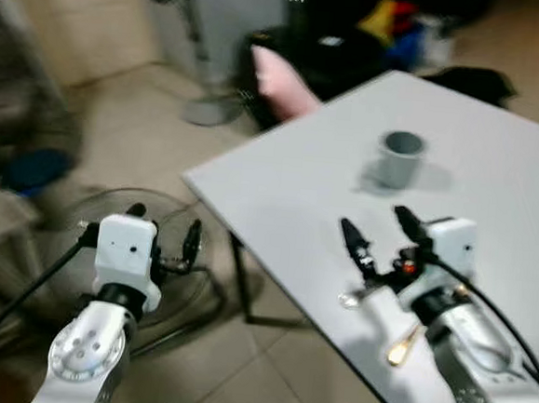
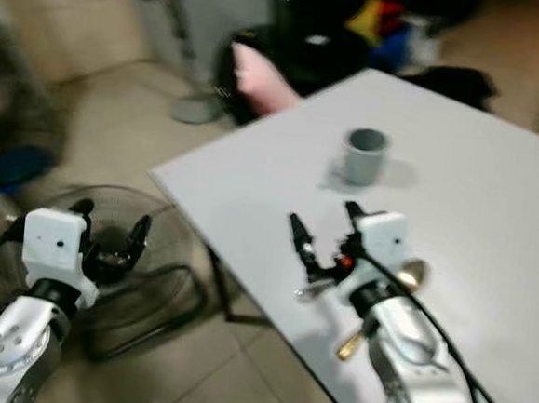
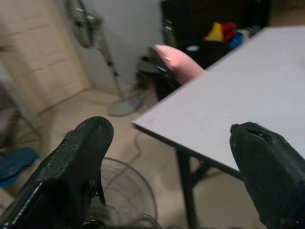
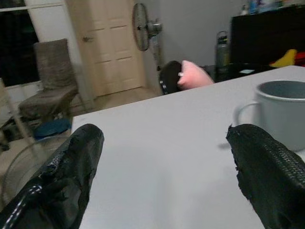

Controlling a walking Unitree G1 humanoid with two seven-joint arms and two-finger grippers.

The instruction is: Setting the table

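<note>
A grey mug (image 1: 401,158) stands upright on the white table (image 1: 289,194), a short way beyond my right gripper (image 1: 374,219). That gripper hovers low over the table near its front edge, open, with nothing between its fingers; the mug (image 4: 281,112) shows just past one fingertip in the right wrist view. A gold spoon (image 2: 411,271) lies on the table beside and partly under my right wrist. My left gripper (image 1: 165,223) is off the table to its left, above the floor, open and empty.
A round floor fan (image 1: 197,289) lies on the tiles under my left gripper, by the table leg (image 1: 240,274). A pink cushion (image 1: 283,86) and dark clutter sit behind the table's far corner. A standing fan's base (image 1: 211,111) is to the left of that.
</note>
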